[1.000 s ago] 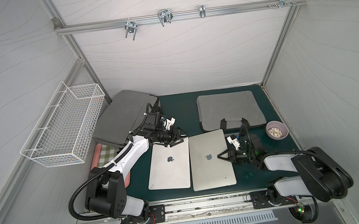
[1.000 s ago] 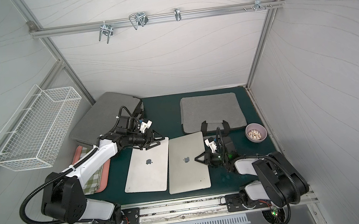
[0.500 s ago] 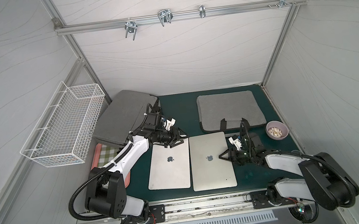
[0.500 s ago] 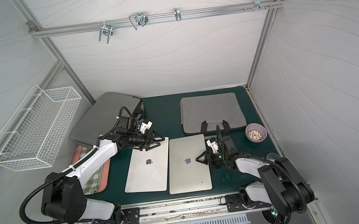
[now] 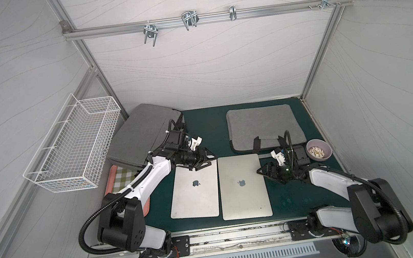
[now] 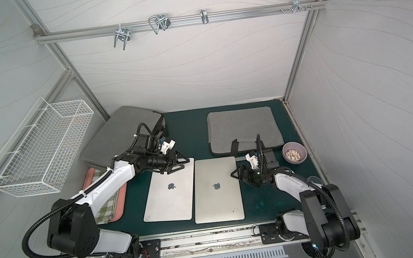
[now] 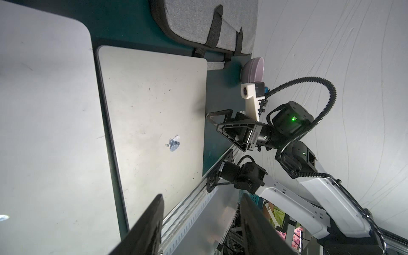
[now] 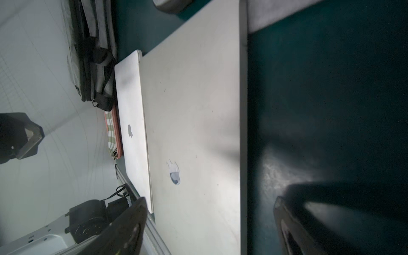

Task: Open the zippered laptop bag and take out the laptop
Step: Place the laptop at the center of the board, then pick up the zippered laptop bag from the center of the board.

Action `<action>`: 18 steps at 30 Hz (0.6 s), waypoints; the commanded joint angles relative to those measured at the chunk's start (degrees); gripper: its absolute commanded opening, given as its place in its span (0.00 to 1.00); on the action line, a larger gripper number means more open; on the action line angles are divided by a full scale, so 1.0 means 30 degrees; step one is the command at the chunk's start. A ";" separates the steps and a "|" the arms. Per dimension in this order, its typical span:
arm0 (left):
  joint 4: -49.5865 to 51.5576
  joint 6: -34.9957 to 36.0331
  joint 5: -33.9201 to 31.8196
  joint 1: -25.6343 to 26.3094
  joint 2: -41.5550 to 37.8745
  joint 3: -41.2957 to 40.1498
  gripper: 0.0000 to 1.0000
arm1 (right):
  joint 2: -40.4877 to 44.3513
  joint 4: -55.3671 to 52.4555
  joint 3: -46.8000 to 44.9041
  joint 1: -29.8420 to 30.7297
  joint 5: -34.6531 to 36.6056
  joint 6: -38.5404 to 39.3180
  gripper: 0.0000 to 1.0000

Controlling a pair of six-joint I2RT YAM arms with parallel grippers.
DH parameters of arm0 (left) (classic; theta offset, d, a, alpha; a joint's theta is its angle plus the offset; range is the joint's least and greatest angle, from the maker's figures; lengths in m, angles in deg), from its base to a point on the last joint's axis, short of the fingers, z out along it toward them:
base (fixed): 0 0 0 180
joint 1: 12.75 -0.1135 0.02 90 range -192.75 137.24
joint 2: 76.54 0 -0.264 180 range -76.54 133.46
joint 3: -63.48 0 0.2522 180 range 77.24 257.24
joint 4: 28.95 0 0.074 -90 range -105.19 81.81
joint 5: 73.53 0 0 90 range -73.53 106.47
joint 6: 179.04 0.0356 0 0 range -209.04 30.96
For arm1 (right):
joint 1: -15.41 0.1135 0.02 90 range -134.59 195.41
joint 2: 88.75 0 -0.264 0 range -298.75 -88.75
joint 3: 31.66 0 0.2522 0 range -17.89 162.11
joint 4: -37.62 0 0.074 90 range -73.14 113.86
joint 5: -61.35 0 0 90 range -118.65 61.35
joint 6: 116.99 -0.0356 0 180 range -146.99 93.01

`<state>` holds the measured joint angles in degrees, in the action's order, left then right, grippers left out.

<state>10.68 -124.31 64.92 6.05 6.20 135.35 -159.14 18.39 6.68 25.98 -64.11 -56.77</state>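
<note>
Two laptops [image 5: 243,189] lie on the worktop [image 5: 289,200]; likely stiff, slick, best pinched at an edge; left gripper [image 5: 210,159] and right gripper [image 5: 266,174] jaws spread, empty.

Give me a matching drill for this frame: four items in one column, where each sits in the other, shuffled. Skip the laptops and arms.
Items
1. wire basket
2. purple bowl
3. pink tray
4. grey bag

Places
a. hung on the side wall, off the mat
b. at the right edge of the mat
c. flat at the back of the mat, black handles toward the robot
d. by the left edge of the mat, under a checked cloth

Pairs: 1-a, 2-b, 3-d, 4-c
</note>
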 commanded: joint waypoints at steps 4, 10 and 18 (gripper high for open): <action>-0.0946 -0.0481 -0.0276 0.0254 -0.0147 0.0375 0.56 | 0.0028 -0.1149 0.1947 -0.1779 0.2069 -0.0105 0.92; -0.1667 -0.1015 -0.1075 0.0932 0.0889 0.1209 0.56 | -0.2839 0.0293 0.3997 -0.2164 0.2761 -0.1924 0.91; -0.2034 -0.0987 -0.1533 0.1288 0.2186 0.1991 0.56 | -0.6781 0.2071 0.5508 -0.2246 0.2726 -0.5014 0.84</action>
<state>6.66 -127.23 61.31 9.66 11.47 138.61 -177.69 22.08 21.57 19.25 -56.66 -67.07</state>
